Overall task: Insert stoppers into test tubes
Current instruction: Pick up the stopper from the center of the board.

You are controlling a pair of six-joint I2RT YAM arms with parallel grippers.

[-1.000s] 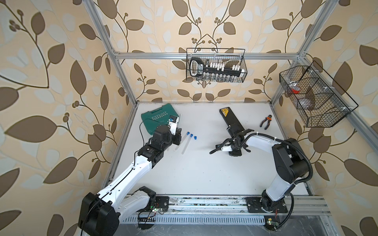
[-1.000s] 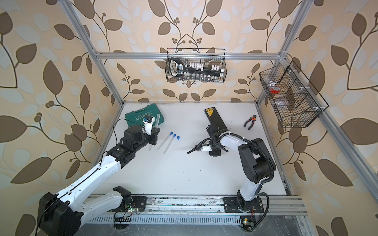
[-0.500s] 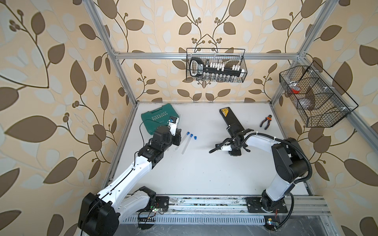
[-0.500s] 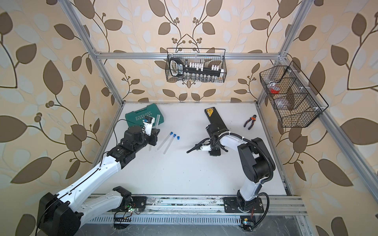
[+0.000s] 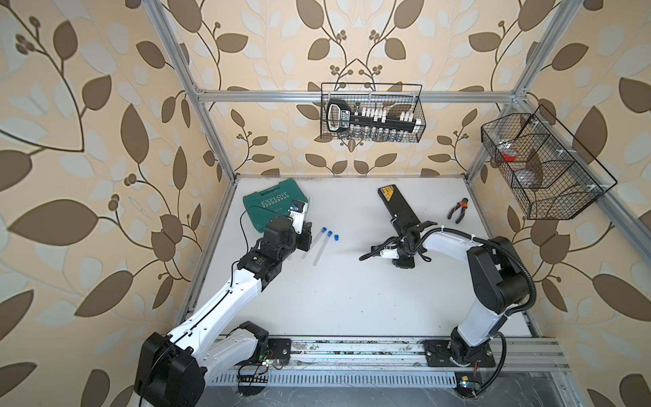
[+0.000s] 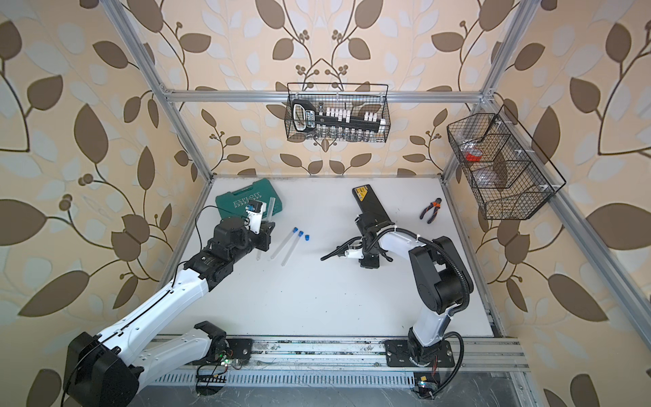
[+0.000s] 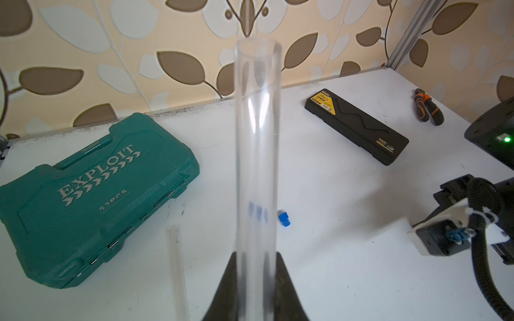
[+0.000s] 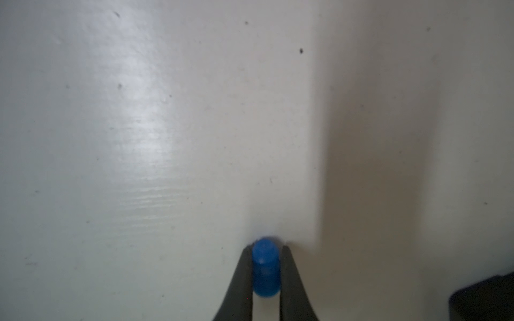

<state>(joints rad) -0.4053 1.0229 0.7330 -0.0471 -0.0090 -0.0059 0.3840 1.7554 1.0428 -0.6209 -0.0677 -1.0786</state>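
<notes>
Right gripper (image 8: 266,248): fingers pinched on a tiny bright blue plastic stopper (image 8: 265,268), right down at the white table (image 8: 139,139).
Left gripper (image 7: 257,259): clamped on a slim clear test tube (image 7: 257,125), which sticks out past the fingertips, far end open.
Beside the left gripper: a bare clear tube (image 7: 178,264) lying flat.
Mid-table: two blue-capped tubes (image 5: 322,249) lying side by side, with a loose blue stopper (image 5: 336,238) just beside their caps.
Further out: green plastic tool case (image 5: 271,204), long black case (image 5: 398,206), orange-handled pliers (image 5: 458,211).

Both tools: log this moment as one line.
left tool: shut on test tube, unstoppered | right tool: shut on stopper | insertion: not yet
</notes>
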